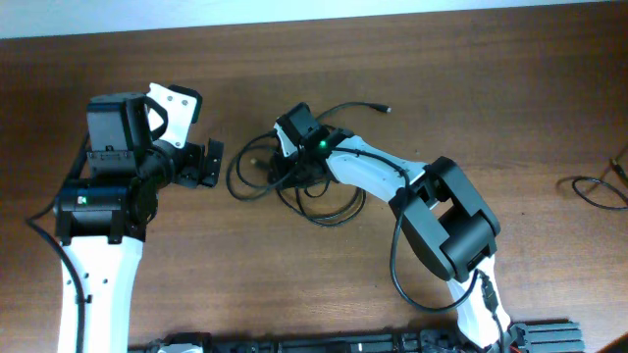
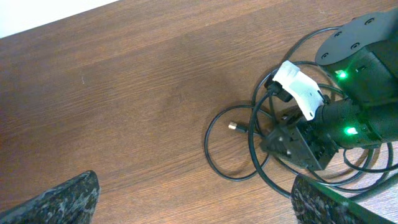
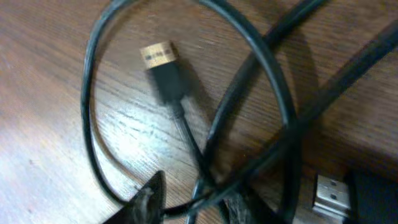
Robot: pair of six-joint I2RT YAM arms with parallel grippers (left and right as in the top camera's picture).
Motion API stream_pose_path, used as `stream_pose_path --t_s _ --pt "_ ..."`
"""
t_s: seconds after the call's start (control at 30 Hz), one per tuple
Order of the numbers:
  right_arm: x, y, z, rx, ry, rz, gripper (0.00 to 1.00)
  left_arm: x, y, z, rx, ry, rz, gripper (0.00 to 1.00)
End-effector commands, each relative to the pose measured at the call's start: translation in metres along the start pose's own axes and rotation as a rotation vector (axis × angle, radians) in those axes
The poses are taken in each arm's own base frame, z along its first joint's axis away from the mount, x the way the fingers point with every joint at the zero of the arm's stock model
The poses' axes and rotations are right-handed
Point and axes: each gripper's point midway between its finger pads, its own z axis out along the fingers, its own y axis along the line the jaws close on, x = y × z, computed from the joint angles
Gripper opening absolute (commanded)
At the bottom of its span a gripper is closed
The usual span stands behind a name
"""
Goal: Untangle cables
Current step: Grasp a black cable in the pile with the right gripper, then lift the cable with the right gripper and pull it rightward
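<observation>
The cables (image 1: 334,222): thin black cords in one loose looped tangle mid-tabletop (image 1: 471,88), spread roughly left-right. One tail runs off toward the far right and ends in a small end plug (image 1: 385,109). A gold-tipped plug (image 3: 158,57) lies flat inside a loop. On the right gripper (image 1: 283,172), down in the tangle, jaws are closing around strands. On the left gripper (image 1: 214,163), just beside the tangle, jaws are wide and empty.

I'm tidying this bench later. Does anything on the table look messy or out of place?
Yes: the thin black cables lie on the brown wooden table in overlapping, crossing loops, a tangle, with the right gripper closing around a strand. No damage shows.
</observation>
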Motion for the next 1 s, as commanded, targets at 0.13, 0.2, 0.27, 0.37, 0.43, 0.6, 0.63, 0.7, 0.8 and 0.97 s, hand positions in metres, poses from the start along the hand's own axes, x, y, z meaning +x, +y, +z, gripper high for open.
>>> stream_pose_path --t_s 0.13,0.2,0.27,0.37,0.43,0.6,0.63,0.7,0.8,0.97 --pt "0.008 -0.01 0.007 0.02 0.028 0.01 0.04 -0.002 0.0 0.0 0.006 -0.006 0.012 0.99" --pt "0.003 -0.016 -0.001 0.027 0.022 0.029 0.04 -0.002 0.0 0.0 0.006 -0.006 0.012 0.99" --pt "-0.004 -0.022 -0.019 0.036 0.01 0.055 0.04 -0.002 0.0 0.0 0.006 -0.006 0.012 0.99" --pt "-0.021 -0.022 -0.058 0.038 -0.033 0.069 0.04 -0.002 0.0 0.0 0.006 -0.006 0.012 0.99" --pt "-0.035 -0.019 -0.094 0.074 -0.095 0.057 0.04 -0.002 0.0 0.0 0.006 -0.006 0.012 0.99" --pt "-0.073 0.014 -0.198 0.133 -0.361 -0.034 0.04 -0.002 0.0 0.0 0.006 -0.006 0.012 0.99" --pt "-0.082 0.023 -0.229 0.148 -0.444 -0.049 0.04 -0.002 0.0 0.0 0.006 -0.006 0.012 0.99" --pt "-0.096 0.039 -0.284 0.173 -0.593 -0.067 0.04 -0.002 0.0 0.0 0.006 -0.006 0.012 0.99" --pt "-0.108 0.051 -0.344 0.19 -0.744 -0.069 0.04 -0.002 0.0 0.0 0.006 -0.006 0.012 0.99" --pt "-0.126 0.076 -0.433 0.155 -0.951 -0.086 0.04 -0.002 0.0 0.0 0.006 -0.006 0.012 0.99"
